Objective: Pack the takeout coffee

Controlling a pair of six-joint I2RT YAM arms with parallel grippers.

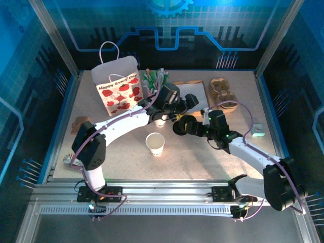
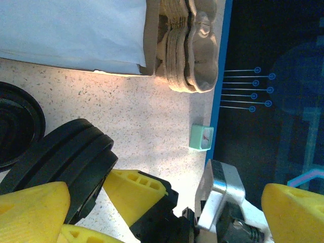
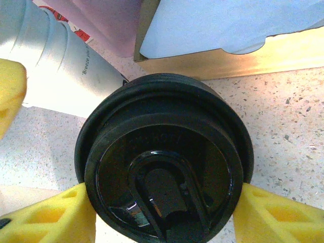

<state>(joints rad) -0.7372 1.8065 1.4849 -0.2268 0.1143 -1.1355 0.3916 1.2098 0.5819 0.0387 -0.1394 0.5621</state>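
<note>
- From overhead, the white paper cup [image 1: 155,143] stands upright and lidless on the desk [image 1: 202,162], nearer the arm bases than both pincers and clear of them.
- The same view shows the gift bag [image 1: 119,87] upright at the far left of the desk, well apart from the cup.
- The right pincer [image 1: 186,125] is clamped on a stack of black lids [image 3: 162,152]. Its wrist camera shows a yellow finger [image 3: 273,217] pressed against the rim on each side.
- That wrist camera also picks up a stack of white cups [image 3: 55,66] standing upright just beyond the lids, with print on the wall.
- The left pincer [image 1: 186,105] hangs spread wide with nothing in it. In its own camera the fingers [image 2: 30,212] sit at the bottom corners.
- The left wrist camera sees the lid stack edge-on, showing several nested rims, and another black lid [image 2: 15,126] flat on the desk beside it.
- It also shows moulded pulp cup carriers [image 2: 190,45] stacked near the desk edge, and a small green box [image 2: 201,137] close to that edge.
</note>
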